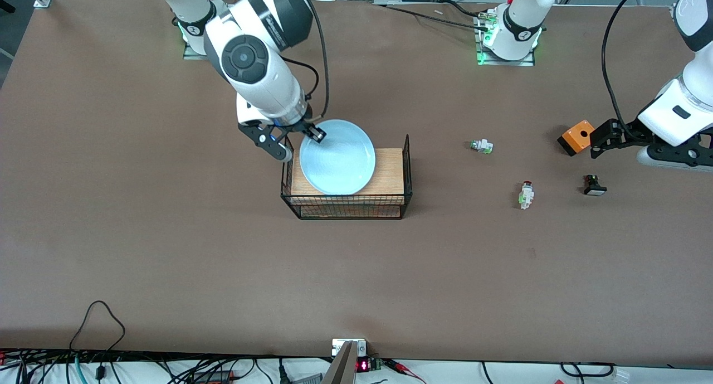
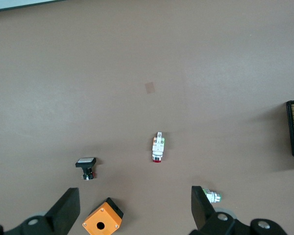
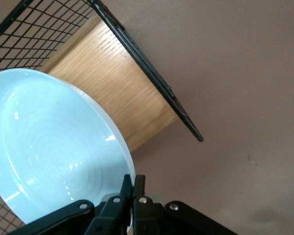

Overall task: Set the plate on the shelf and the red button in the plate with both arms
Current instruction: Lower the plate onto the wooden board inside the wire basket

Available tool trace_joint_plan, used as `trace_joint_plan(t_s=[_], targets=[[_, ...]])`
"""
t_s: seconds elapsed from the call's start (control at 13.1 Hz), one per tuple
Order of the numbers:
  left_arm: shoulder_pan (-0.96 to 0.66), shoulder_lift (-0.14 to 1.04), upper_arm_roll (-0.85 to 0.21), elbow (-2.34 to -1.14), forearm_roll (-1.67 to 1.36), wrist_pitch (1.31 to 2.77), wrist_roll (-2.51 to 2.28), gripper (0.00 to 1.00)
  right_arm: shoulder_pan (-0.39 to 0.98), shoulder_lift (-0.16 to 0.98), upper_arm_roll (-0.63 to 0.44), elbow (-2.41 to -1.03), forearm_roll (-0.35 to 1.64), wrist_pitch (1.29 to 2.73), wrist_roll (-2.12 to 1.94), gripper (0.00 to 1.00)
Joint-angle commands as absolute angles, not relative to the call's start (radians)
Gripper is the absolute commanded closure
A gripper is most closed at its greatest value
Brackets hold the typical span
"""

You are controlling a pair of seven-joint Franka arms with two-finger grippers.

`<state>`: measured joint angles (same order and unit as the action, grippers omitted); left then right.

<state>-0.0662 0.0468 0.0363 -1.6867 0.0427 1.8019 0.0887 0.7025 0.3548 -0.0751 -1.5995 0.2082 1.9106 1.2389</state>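
Observation:
The pale blue plate [image 1: 337,157] hangs over the black wire basket [image 1: 408,172], and its rim reaches past the basket's edge toward the robots' bases. My right gripper [image 1: 315,133] is shut on the plate's rim; the right wrist view shows the right gripper [image 3: 133,183] pinching the plate [image 3: 49,152]. The red button [image 1: 526,194] lies on the table toward the left arm's end, also in the left wrist view [image 2: 158,148]. My left gripper [image 1: 595,141] hovers open and empty beside an orange box [image 1: 576,137]; the left gripper [image 2: 133,208] holds nothing.
A wooden board [image 3: 117,93] forms the floor of the basket [image 3: 147,73]. A green-capped white part [image 1: 481,146] lies farther from the front camera than the red button. A black part with a white face [image 1: 594,185] sits near the orange box [image 2: 103,223].

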Motion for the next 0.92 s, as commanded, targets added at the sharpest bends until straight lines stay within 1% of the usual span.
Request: trace_joint_plan(t_s=[0.0, 0.15, 0.46, 0.77, 0.84], targets=[[-0.064, 0.051, 0.035, -1.674, 0.046, 1.793, 0.109, 0.0, 0.761, 0.377, -0.135, -1.603, 0.215, 1.966, 1.266, 1.0], [-0.064, 0.051, 0.034, -1.674, 0.046, 1.795, 0.109, 0.0, 0.767, 0.397, -0.144, -1.601, 0.218, 2.008, 1.266, 1.0], [-0.064, 0.051, 0.034, -1.674, 0.046, 1.793, 0.109, 0.0, 0.824, 0.439, -0.17, -1.597, 0.218, 2.081, 1.344, 1.0], [-0.064, 0.049, 0.034, -1.674, 0.046, 1.793, 0.109, 0.0, 0.83, 0.436, -0.176, -1.597, 0.216, 2.072, 1.345, 1.0], [-0.064, 0.051, 0.034, -1.675, 0.046, 1.795, 0.109, 0.0, 0.828, 0.434, -0.176, -1.597, 0.215, 2.071, 1.345, 0.98]])
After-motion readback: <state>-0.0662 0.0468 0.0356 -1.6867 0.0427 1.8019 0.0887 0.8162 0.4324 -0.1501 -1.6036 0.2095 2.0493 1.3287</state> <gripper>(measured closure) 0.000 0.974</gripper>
